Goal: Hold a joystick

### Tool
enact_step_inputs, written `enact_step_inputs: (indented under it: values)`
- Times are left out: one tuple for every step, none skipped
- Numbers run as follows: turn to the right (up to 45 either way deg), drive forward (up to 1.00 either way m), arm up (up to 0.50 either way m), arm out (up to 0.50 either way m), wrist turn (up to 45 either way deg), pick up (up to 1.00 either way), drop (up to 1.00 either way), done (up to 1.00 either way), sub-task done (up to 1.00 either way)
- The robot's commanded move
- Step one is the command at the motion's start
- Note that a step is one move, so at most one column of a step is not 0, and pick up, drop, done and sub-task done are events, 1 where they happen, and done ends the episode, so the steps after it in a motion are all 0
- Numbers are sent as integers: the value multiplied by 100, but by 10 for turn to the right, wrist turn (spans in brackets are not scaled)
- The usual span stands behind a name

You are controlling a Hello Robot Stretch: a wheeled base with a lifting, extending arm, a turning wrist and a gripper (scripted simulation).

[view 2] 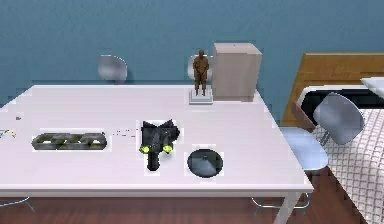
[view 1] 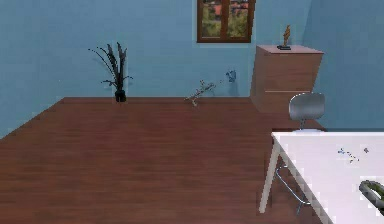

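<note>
On the arm side view's left, you see a long dark tray [view 2: 70, 141] lying on the white table [view 2: 60, 110]. Right of it, near the table's middle, sits the black joystick [view 2: 157, 140] with green spots. Just right of that is a dark round bowl [view 2: 204, 163]. Farther back, a brown statue [view 2: 202, 72] and a tan box [view 2: 237, 70] stand side by side. A grey chair [view 2: 335, 120] waits at the right end. You cannot tell the claw's state.
</note>
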Motion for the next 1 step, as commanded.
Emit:
enact_step_inputs:
  values:
    - [0,0,50,0,0,0,0,0,0]
